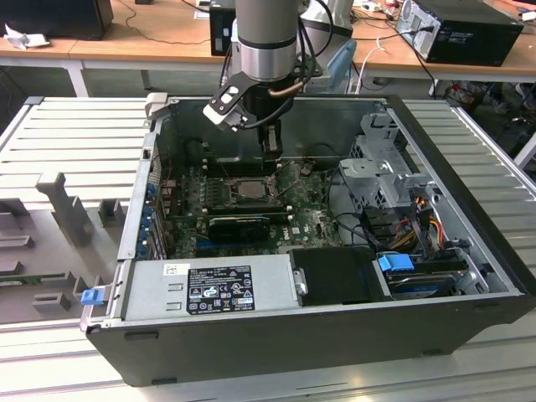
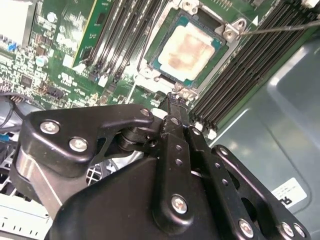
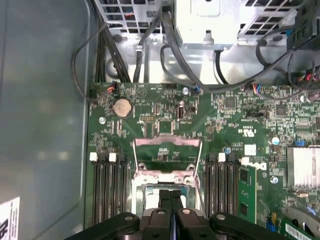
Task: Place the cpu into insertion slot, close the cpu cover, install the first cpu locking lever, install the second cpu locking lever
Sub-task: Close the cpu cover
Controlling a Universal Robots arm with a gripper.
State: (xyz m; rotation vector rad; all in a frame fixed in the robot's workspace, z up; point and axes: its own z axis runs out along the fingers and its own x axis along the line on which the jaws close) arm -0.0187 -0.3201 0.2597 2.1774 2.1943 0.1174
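End effector (image 2: 175, 98) beside seated cpu (image 2: 192, 49)

Open computer case (image 1: 293, 343) lies on slatted metal tabletop (image 1: 75, 134). Exterior view, inside case: grey power supply (image 1: 209, 289) at 7 o'clock, drive cage (image 1: 385, 167) at 2 o'clock, black card (image 1: 239, 224) near centre. Blue latch (image 1: 90, 295) on the 8 o'clock corner. First wrist view: coin cell (image 3: 122, 107) and memory slots (image 3: 107, 185) on green motherboard (image 3: 160, 107).
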